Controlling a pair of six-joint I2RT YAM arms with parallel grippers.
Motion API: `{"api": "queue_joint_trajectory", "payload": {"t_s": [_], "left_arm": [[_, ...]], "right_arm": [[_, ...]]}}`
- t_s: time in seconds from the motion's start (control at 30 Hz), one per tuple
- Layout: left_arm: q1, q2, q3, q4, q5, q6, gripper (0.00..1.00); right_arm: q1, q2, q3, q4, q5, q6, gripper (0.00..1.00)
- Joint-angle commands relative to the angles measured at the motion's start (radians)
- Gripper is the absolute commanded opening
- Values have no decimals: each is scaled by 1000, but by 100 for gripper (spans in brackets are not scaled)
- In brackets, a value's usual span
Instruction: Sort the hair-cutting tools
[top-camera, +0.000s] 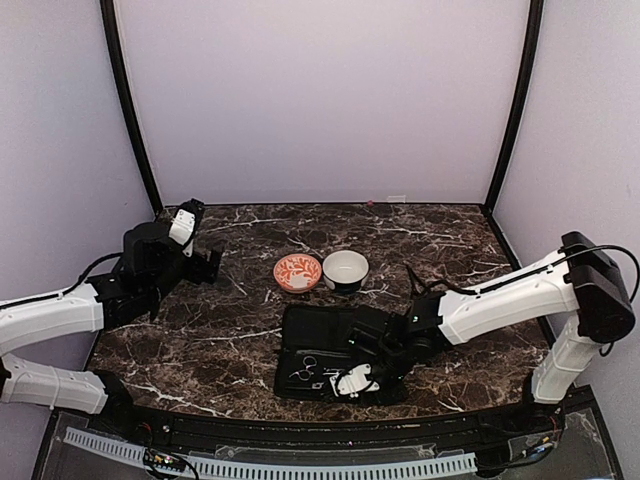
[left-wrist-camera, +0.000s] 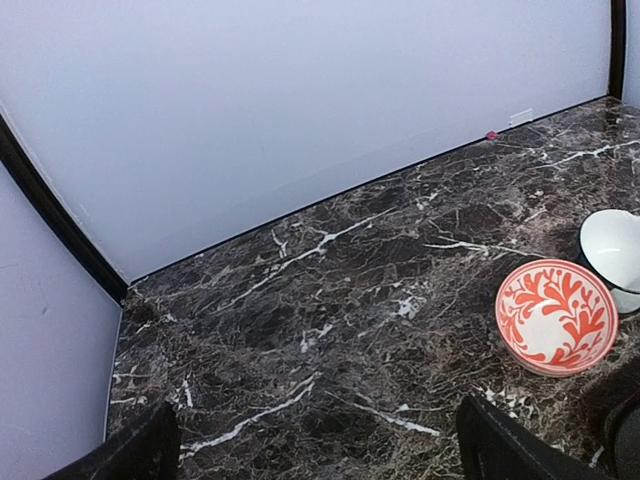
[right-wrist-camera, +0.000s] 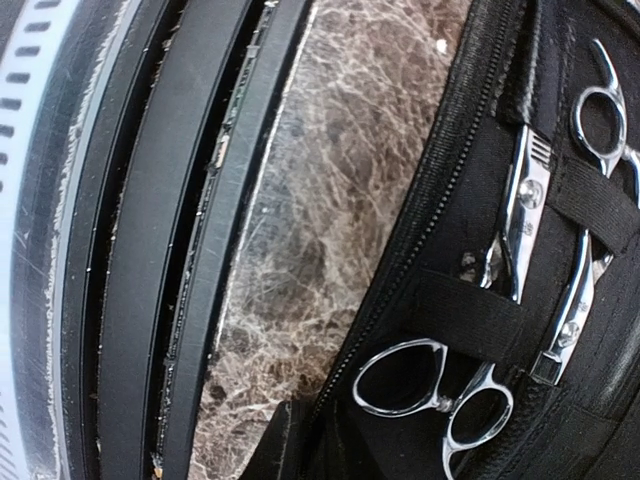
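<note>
The black case (top-camera: 340, 345) lies open on the marble table (top-camera: 230, 340). Silvery scissors (top-camera: 305, 372) lie in its near half. In the right wrist view two pairs of scissors, one (right-wrist-camera: 515, 215) with ring handles near me and another (right-wrist-camera: 585, 270), sit under elastic straps in the case (right-wrist-camera: 470, 330). My right gripper (top-camera: 355, 382) is at the case's near edge. One dark fingertip (right-wrist-camera: 275, 445) shows beside the zipper rim and the other is lost against the black. My left gripper (top-camera: 203, 266) is open and empty at the far left. I see no comb-like sticks.
An orange-patterned bowl (top-camera: 297, 271) and a white bowl (top-camera: 346, 269) stand side by side behind the case; both also show in the left wrist view, the orange one (left-wrist-camera: 556, 315) and the white one (left-wrist-camera: 615, 250). The table's black front rail (right-wrist-camera: 150, 250) runs close to the right gripper.
</note>
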Motion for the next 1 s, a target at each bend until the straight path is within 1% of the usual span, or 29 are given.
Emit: {"api": "queue_joint_trajectory", "payload": {"t_s": [0.0, 0.03, 0.1, 0.2, 0.33, 0.4, 0.5, 0.6, 0.77, 0.97], "left_arm": [[3, 48, 20, 0, -132, -63, 99], [26, 69, 40, -27, -147, -72, 99], [30, 100, 71, -60, -152, -70, 99], [30, 112, 91, -75, -106, -17, 99], [31, 105, 111, -114, -36, 50, 99], [30, 104, 121, -135, -32, 63, 99], [29, 104, 129, -148, -22, 67, 99], [28, 105, 129, -157, 1, 68, 98], [29, 117, 138, -178, 37, 72, 97], [29, 131, 148, -196, 64, 72, 96]], "right_arm": [[-25, -42, -5, -93, 30, 10, 17], [-47, -64, -2, -112, 26, 2, 20], [-98, -118, 8, -162, 2, -19, 27], [-193, -184, 27, -204, -12, -18, 31], [-375, -216, 48, -187, -9, 49, 32], [-469, -213, 62, -169, 1, 92, 31], [-601, -184, 100, -157, 1, 155, 29], [-702, -135, 145, -162, 7, 207, 27], [-795, -46, 186, -151, 99, 271, 28], [-854, 54, 256, -172, 132, 299, 30]]}}
